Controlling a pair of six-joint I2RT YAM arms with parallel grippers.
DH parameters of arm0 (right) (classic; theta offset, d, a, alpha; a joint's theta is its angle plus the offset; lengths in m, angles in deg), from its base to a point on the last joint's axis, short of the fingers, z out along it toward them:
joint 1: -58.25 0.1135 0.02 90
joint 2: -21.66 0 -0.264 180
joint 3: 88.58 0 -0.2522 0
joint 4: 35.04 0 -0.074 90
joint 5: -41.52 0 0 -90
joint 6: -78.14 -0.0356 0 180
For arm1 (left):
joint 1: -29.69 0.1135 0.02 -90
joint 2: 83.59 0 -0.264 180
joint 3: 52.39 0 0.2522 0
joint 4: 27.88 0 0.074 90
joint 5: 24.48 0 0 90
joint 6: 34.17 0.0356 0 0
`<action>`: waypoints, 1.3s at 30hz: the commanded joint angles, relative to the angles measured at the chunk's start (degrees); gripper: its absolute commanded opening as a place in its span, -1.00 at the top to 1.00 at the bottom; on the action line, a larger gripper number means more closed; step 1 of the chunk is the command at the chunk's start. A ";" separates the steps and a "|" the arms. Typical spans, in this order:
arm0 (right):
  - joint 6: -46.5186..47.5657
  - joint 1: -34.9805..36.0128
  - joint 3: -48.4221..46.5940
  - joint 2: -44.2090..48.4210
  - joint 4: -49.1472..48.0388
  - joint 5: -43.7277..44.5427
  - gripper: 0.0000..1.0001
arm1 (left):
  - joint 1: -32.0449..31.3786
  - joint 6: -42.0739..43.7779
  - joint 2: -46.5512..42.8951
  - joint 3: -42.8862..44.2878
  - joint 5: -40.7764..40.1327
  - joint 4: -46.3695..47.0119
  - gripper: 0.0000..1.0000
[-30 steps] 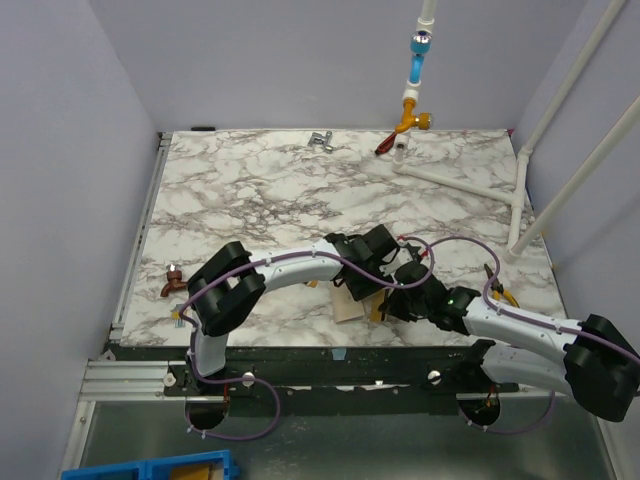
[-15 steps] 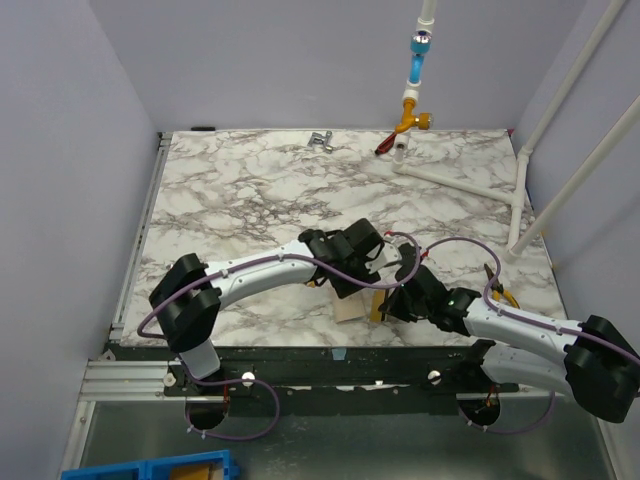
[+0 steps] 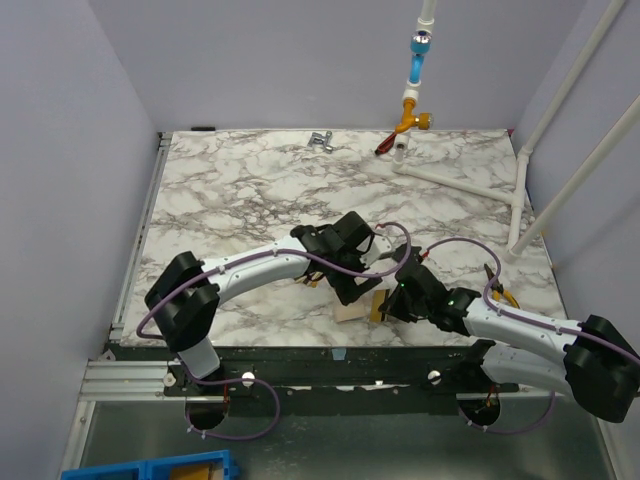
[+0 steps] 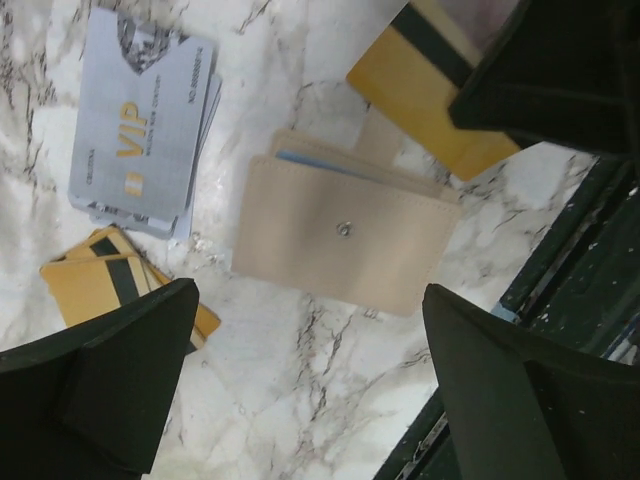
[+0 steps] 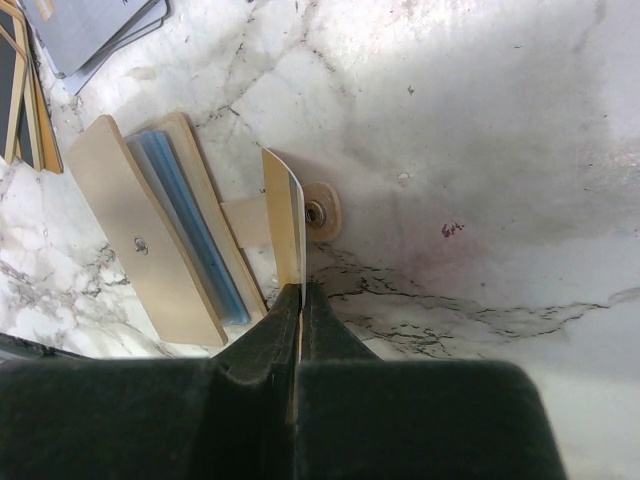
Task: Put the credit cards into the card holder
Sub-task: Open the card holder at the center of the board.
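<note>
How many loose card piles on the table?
2: grey VIP pile beside the card holder; gold pile next to it. Cards beneath may be hidden. Right end effector holds another gold card.

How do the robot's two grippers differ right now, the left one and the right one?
The left gripper is wide open, while the right gripper is shut tight. The left gripper holds nothing, whereas the right gripper pinches a gold card by one end. The left gripper hangs above the card holder, and the right gripper sits off to its side. Both are black and close to the card holder.
</note>
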 commanded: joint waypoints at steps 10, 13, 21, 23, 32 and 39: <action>-0.29 -0.09 3.76 0.85 7.84 3.48 0.99 | -3.45 -6.57 15.70 13.15 -4.47 1.62 -0.97; -0.40 -0.03 3.76 0.83 7.95 3.55 0.99 | -4.16 -5.43 15.61 11.53 -7.61 2.85 -0.97; -0.87 -0.08 3.80 0.39 7.89 3.79 0.99 | -4.27 1.59 9.10 4.50 -14.46 4.38 -0.97; -1.14 -0.09 3.91 0.42 7.89 3.83 0.99 | -4.28 2.82 7.69 3.18 -15.62 4.43 -0.97; -1.45 -0.08 3.98 0.59 8.17 3.83 0.99 | -4.10 4.55 2.40 1.21 -16.65 1.74 -0.97; -1.61 -0.05 4.02 1.17 8.58 4.00 0.99 | -2.65 6.32 -0.59 -4.56 -17.46 1.47 -0.97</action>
